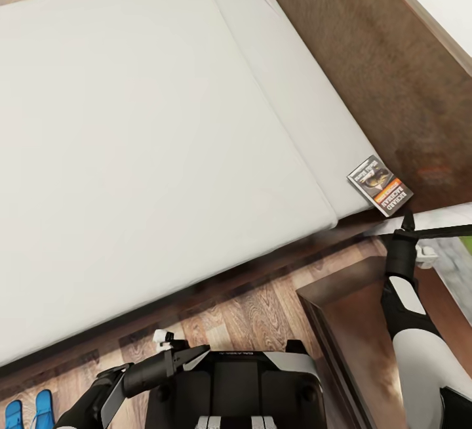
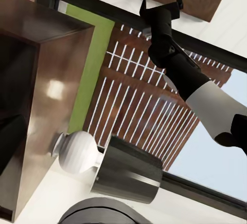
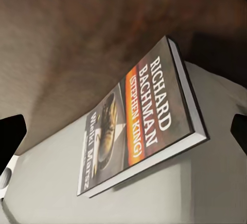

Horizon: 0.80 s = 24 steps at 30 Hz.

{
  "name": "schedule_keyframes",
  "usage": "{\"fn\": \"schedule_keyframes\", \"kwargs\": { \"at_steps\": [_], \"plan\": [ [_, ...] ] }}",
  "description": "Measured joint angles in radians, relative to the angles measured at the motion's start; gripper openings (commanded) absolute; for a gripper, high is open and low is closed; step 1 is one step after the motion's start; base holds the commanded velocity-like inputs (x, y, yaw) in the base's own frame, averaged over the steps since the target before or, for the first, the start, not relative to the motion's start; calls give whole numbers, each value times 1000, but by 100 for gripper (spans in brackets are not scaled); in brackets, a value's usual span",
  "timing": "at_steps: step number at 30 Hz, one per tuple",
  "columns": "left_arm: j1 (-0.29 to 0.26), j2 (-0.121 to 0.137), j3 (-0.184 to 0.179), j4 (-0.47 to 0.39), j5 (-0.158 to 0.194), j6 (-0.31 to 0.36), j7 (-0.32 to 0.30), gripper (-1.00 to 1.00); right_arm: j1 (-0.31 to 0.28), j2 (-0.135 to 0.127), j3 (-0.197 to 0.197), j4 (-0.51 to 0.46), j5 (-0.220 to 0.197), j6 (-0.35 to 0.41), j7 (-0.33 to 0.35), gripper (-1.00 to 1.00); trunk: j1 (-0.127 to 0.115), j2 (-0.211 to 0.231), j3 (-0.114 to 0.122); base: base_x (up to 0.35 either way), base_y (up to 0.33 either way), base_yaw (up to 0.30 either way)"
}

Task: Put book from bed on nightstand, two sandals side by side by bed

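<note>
Fingertips of the right tool (image 3: pixel 123 131) show as two dark shapes at opposite edges of the right wrist view, spread wide with nothing between them, and the small dark paperback book (image 3: pixel 139 126) lies just ahead of them. In the head view that right tool (image 1: pixel 408 219) hangs just beside the book (image 1: pixel 379 185), apart from it as far as can be told. The cover reads "RICHARD BACHMAN" in white and "(STEPHEN KING)" on an orange band; a lower title line reads "Wielki Marsz", and the cover picture is hard to make out. The book rests flat on the corner of the off-white mattress of the large low bed (image 1: pixel 131 153), touching the dark brown wooden headboard (image 1: pixel 367 55) behind it, its lower corner reaching the mattress edge. Near that corner of the bed stands the low dark brown nightstand (image 1: pixel 347 324) with a glossy top, partly covered by the right arm and cut off by the picture's edge.

The left tool (image 1: pixel 190 353) sits low over the robot's black base, by the wood-plank floor (image 1: pixel 262 311) beside the bed; its fingers are spread. Two bright blue flat sandals (image 1: pixel 29 410) lie side by side on that floor beside the bed, cut off at the picture's bottom edge.
</note>
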<state>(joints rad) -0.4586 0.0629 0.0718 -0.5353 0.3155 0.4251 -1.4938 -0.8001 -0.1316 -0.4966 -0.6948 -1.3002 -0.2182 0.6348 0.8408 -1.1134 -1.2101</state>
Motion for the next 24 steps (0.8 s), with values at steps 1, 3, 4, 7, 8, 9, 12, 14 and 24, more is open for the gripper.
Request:
{"fn": "schedule_keyframes", "kwargs": {
  "at_steps": [1, 3, 4, 7, 8, 9, 12, 14, 24],
  "plan": [
    [0, 0, 0, 0, 0, 0, 0, 100, 0, 0, 0, 0, 0, 0, 0, 100, 4, -7, -3, 0, 0, 0],
    [0, 0, 0, 0, 0, 0, 0, 100, 0, 0, 0, 0, 0, 0, 0, 100, 12, -21, -9, 0, 0, 0],
    [0, 0, 0, 0, 0, 0, 0, 100, 0, 0, 0, 0, 0, 0, 0, 100, 15, -28, -13, 0, 0, 0],
    [0, 0, 0, 0, 0, 0, 0, 100, 0, 0, 0, 0, 0, 0, 0, 100, 27, -49, -22, 0, 0, 0],
    [0, 0, 0, 0, 0, 0, 0, 100, 0, 0, 0, 0, 0, 0, 0, 100, 31, -56, -25, 0, 0, 0],
    [0, 0, 0, 0, 0, 0, 0, 100, 0, 0, 0, 1, 0, 0, 0, 100, 35, -63, -28, 0, 0, 0],
    [0, 0, 0, 0, 0, 0, 0, 100, 0, 1, 1, 2, 0, 0, 0, 100, 46, -84, -38, 0, 0, 0],
    [0, 0, 0, 0, 0, 0, 0, 100, 0, 1, 1, 2, 0, 0, 0, 100, 54, -98, -44, 0, 0, 0],
    [0, 0, 0, 0, 0, 0, 0, 100, 0, 2, 3, 2, 0, 0, 0, 100, 92, -168, -75, 0, 0, 0]
  ]
}}
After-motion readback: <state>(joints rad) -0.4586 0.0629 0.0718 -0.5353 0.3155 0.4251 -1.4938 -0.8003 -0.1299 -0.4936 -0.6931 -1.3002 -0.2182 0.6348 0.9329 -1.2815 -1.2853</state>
